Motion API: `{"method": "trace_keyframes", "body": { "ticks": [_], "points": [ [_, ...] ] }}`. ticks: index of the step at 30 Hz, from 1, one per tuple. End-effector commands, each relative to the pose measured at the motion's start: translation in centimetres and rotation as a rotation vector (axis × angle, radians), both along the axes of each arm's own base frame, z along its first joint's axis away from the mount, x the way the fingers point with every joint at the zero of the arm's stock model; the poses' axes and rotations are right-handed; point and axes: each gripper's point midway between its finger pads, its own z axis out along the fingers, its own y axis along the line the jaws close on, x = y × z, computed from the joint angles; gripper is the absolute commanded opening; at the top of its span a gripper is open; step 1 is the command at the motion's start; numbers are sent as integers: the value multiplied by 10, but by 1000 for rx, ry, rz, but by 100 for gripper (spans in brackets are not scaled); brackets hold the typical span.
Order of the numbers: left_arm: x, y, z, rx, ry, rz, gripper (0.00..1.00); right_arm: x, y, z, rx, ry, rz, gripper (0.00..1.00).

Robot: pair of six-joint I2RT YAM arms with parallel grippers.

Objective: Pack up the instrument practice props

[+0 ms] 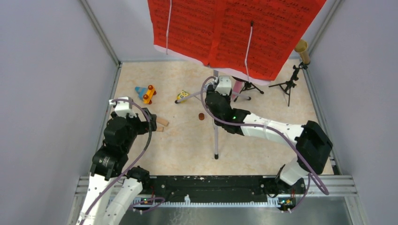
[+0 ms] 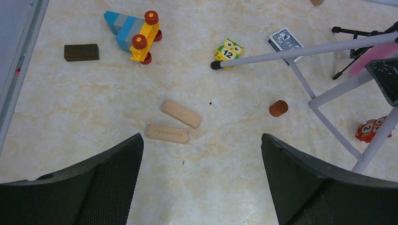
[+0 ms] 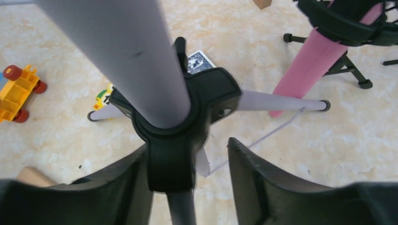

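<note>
Now your right gripper [image 3: 187, 147] straddles pole [image 3: 136, 56] at its black hub [image 3: 209, 93], fingers apart, unclamped. Pole upright, red pages [image 1: 234, 28] on top, pink mic [image 3: 324, 51] just beside. Left gripper [image 2: 202, 138] spread above blocks [image 2: 181, 114].

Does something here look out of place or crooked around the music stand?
Nothing looks damaged or spilled. The pink microphone slants steeply in its small black tripod, its lower end close to a stand leg. The yellow owl toy lies right by another leg's foot.
</note>
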Motion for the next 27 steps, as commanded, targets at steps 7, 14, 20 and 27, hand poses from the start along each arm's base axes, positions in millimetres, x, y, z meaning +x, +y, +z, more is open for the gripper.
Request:
{"method": "trace_keyframes", "body": {
  "ticks": [7,14,20,27],
  "points": [
    [-3,-11,23,-22,-95,-77,99,-49,-20,53,159,-33,226,71],
    [1,-18,22,-16,-43,-111,99,-90,-48,27,102,43,344,71],
    [5,-18,22,-7,-33,-107,99,-118,-79,16,74,71,373,72],
    [12,-21,24,-16,-43,-113,99,-142,-93,7,52,103,453,72]
  ]
}}
